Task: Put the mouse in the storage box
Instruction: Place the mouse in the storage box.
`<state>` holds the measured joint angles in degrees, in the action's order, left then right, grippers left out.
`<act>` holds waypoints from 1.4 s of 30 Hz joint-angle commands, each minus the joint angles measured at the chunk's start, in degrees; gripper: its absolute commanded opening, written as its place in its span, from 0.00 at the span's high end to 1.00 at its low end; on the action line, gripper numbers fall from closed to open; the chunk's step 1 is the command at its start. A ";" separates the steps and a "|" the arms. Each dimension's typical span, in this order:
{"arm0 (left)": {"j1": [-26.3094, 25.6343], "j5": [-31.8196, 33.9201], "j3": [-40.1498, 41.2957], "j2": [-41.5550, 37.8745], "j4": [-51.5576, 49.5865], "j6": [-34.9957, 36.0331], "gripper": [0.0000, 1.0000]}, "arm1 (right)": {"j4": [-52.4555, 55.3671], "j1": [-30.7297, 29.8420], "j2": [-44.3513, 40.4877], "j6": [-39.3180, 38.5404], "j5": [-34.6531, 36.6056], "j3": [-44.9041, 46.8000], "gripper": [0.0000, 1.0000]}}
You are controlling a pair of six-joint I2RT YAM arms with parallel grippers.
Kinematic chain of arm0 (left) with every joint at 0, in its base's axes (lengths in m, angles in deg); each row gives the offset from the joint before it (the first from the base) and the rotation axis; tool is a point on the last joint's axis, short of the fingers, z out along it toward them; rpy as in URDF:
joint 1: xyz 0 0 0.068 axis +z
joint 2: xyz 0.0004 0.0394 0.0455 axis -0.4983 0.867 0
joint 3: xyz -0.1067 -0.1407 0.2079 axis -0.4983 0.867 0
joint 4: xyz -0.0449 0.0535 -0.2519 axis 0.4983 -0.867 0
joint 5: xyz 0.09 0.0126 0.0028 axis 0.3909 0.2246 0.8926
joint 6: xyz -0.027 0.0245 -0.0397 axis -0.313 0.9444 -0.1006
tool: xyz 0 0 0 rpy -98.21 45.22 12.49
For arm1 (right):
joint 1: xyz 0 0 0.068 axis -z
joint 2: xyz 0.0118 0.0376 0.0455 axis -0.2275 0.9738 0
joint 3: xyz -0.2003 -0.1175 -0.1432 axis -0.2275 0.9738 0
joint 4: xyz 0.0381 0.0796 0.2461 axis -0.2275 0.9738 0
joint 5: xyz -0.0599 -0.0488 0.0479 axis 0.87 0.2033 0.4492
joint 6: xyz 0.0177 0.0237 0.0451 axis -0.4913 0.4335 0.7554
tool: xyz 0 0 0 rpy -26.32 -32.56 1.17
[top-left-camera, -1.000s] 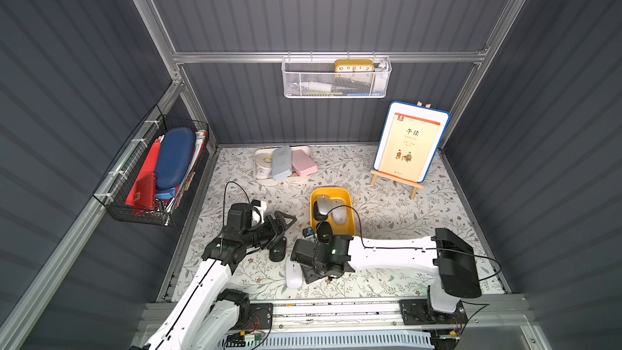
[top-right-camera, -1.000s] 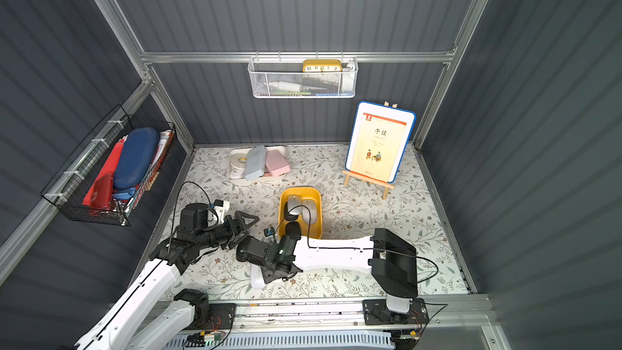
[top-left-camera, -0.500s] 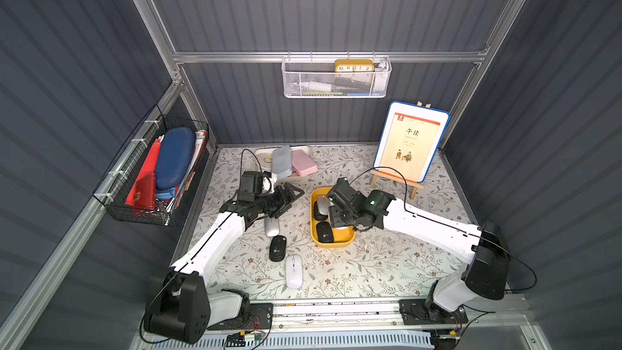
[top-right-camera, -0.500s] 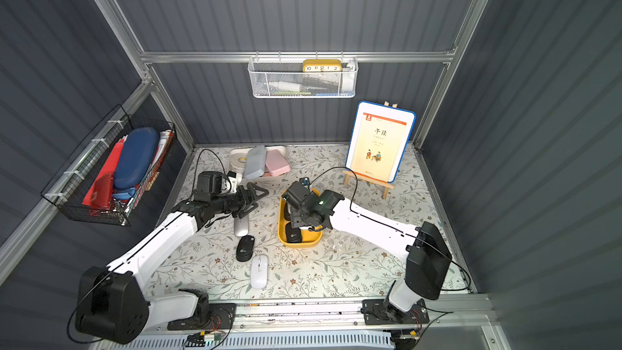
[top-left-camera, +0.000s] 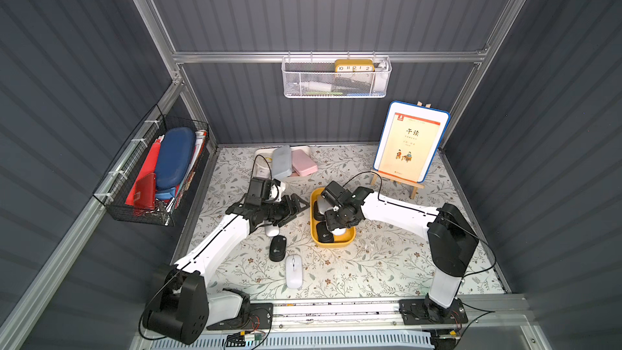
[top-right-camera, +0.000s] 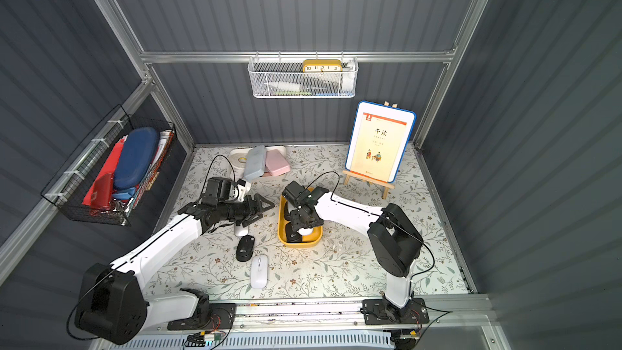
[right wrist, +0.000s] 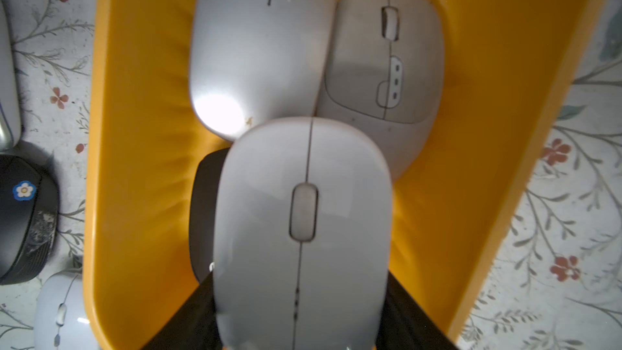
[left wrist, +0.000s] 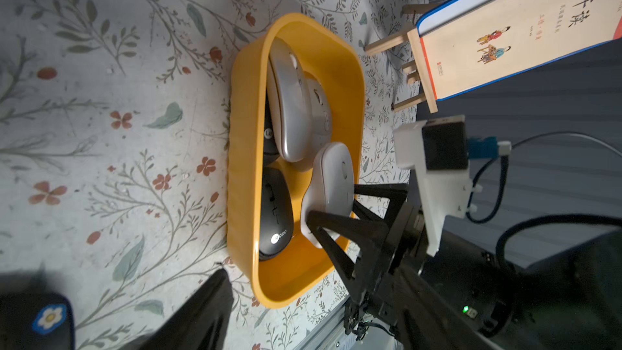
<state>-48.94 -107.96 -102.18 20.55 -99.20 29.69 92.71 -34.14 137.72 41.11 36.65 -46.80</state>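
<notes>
1. The mouse (right wrist: pixel 303 213), pale grey with a scroll wheel, is clamped at its rear end between the two fingers of the right gripper (left wrist: pixel 333 203) and hangs over the near half of the storage box (right wrist: pixel 134 129), its nose towards the far end
2. Under it lies a black mouse (left wrist: pixel 276 213), and its nose overlaps the tail ends of the silver mouse (right wrist: pixel 255 45) and the beige mouse (right wrist: pixel 380 62); whether it touches any of them I cannot tell
3. The step in hand looks like the release; lower it first so that it settles on the black mouse or the bare yellow floor beside it, not perched on the two at the far end
4. Keep it inside the rim on the right arm's side, where the fingers stand close to the box wall
5. Part the jaws only slightly and lift straight up, so the fingers do not drag the mouse or tip the light box
6. The left gripper (top-left-camera: pixel 292 212), jaws apart and holding nothing, hovers over a grey mouse on the table (top-left-camera: pixel 272 230) just beside the box; keep the two arms from meeting
7. A dark mouse (top-left-camera: pixel 277 248) and a white mouse (top-left-camera: pixel 294 271) wait nearer the rail
</notes>
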 commanded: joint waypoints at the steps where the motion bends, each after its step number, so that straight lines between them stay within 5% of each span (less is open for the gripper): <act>1: -0.55 2.10 2.12 -2.53 -4.50 0.74 0.21 | -1.88 0.08 1.76 -0.76 -1.45 0.02 0.38; 19: -0.99 6.09 1.27 -4.39 -7.86 1.54 0.20 | 0.19 -0.10 2.47 -0.96 -1.52 -1.41 0.22; 34: -1.54 7.07 -0.16 -6.75 -11.91 0.90 0.18 | 1.29 -0.44 -2.21 1.01 3.46 0.54 0.26; 42: -17.81 20.61 2.50 -11.93 -20.61 -14.49 0.19 | -1.00 -1.58 -15.27 2.07 6.31 3.19 0.26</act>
<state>-62.14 -93.05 -101.16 10.34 -113.91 23.32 92.05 -35.47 126.29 42.31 40.54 -44.33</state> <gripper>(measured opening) 0.809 0.743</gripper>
